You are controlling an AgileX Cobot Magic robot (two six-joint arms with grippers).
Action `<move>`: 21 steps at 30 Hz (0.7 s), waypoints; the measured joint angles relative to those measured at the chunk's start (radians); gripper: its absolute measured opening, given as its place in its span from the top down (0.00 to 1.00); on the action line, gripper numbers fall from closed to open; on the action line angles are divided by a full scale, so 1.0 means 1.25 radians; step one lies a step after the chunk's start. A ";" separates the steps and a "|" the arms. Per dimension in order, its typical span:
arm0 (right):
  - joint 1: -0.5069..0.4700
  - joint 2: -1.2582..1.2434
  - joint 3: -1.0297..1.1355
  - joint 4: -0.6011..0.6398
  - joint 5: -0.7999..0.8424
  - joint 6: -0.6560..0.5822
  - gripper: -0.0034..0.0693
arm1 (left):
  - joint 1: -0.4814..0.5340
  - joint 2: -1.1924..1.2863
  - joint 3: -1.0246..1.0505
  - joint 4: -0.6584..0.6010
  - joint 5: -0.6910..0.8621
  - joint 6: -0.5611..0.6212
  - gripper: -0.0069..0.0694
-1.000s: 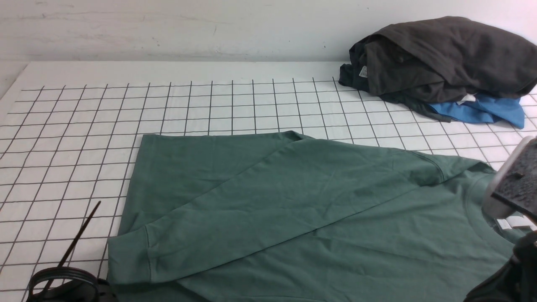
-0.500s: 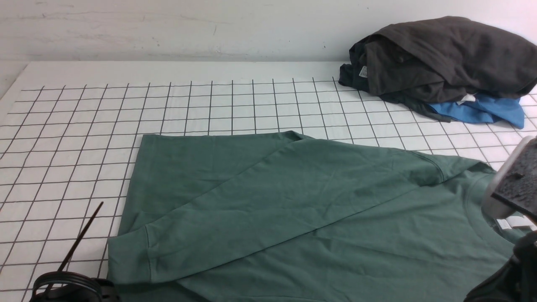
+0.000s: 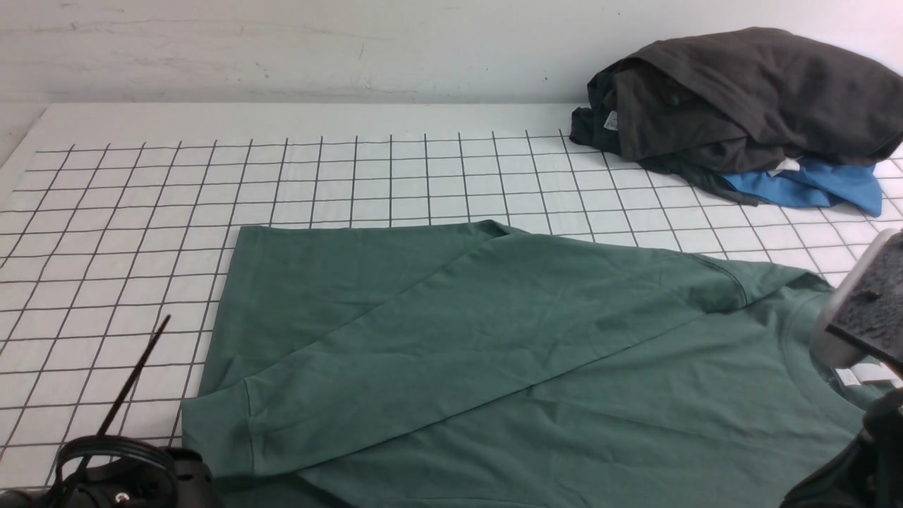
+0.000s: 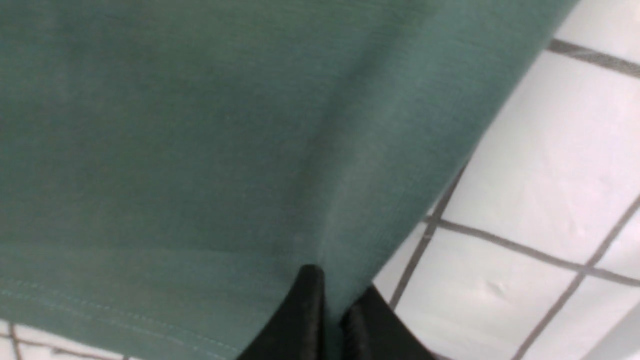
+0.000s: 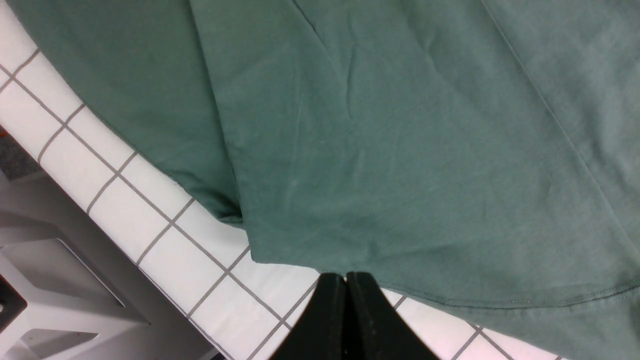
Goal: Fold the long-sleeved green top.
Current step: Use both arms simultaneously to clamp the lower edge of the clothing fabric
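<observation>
The green long-sleeved top (image 3: pixel 494 339) lies flat on the gridded table (image 3: pixel 353 169). One sleeve is folded slantwise across its body, and its neck with a white label (image 3: pixel 857 376) is at the right. My left gripper (image 4: pixel 332 305) is shut on the top (image 4: pixel 200 125), with green cloth pinched between its black fingers near a stitched edge. My right gripper (image 5: pixel 346 280) is shut too, and its tips hover well above the edge of the top (image 5: pixel 400 125). In the front view only the left arm's end (image 3: pixel 120 473) and the right arm's housing (image 3: pixel 864 303) show.
A dark charcoal garment (image 3: pixel 748 92) is heaped on a bright blue one (image 3: pixel 811 185) at the table's far right. A thin black cable (image 3: pixel 134 374) rises from the left arm. The table's near edge and a grey frame (image 5: pixel 60 280) show beside the right gripper.
The left arm's end has moved a little to the right and up, towards the top's near-left corner, and its cable has moved with it. The top and the right arm have not moved.
</observation>
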 joint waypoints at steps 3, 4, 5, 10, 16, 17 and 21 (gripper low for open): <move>0.000 0.000 0.000 -0.009 0.000 -0.003 0.96 | 0.000 0.000 -0.045 0.018 0.054 -0.001 0.91; 0.000 0.000 0.000 -0.019 0.000 -0.012 0.96 | 0.000 0.000 -0.066 0.036 0.088 -0.002 0.91; 0.000 0.000 0.000 -0.027 0.000 -0.021 0.96 | 0.000 0.000 -0.075 0.046 0.106 -0.002 0.91; 0.000 0.000 0.000 -0.050 0.000 -0.088 0.88 | 0.000 0.000 -0.084 0.065 0.152 -0.001 0.91; 0.000 0.000 0.030 -0.051 -0.003 -0.216 0.49 | 0.000 0.000 -0.084 0.058 0.152 0.001 0.90; 0.000 0.000 0.050 -0.051 -0.004 -0.237 0.42 | 0.000 0.000 -0.084 0.053 0.147 0.001 0.90; 0.000 0.000 0.141 -0.058 -0.036 -0.297 0.25 | 0.000 0.000 -0.084 0.040 0.139 0.001 0.90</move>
